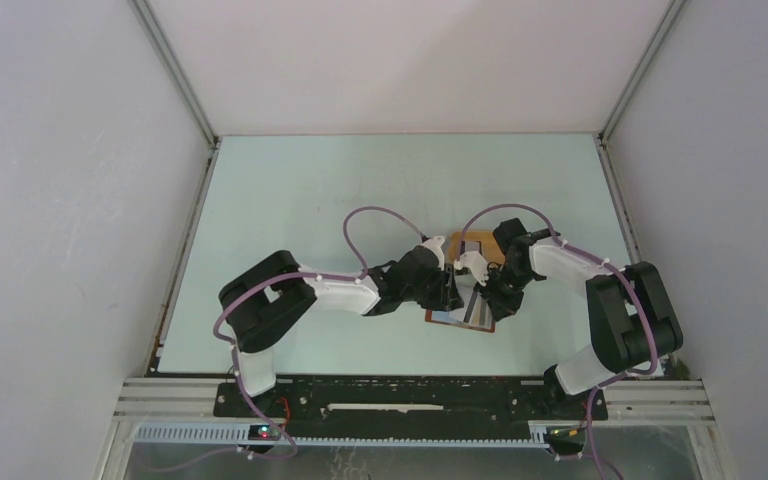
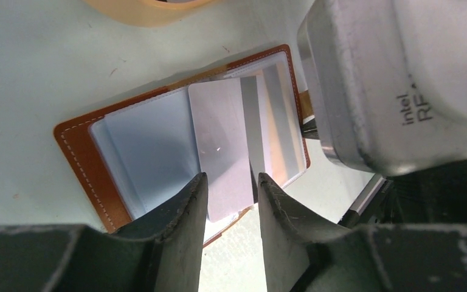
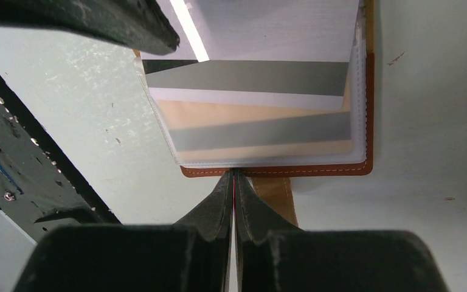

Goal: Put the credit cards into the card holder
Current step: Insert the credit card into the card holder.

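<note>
Your left pincer sits spread around a grey card lying on the open card holder. Your right pincer is pressed together, tips at the holder's 3 o'clock edge.

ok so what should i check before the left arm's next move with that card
1. Card holder lying open and flat: ok.
2. Grey card lying on the holder's middle pages, fully inside a sleeve: cannot tell.
3. Left gripper jaws apart, one on each side of the card's near end: ok.
4. Left fingers clear of the card: cannot tell.
5. Right gripper shut, tips at the holder's stitched edge: ok; whether it pins the holder down, cannot tell.
6. Striped cards seated in the clear sleeves: ok.
</note>
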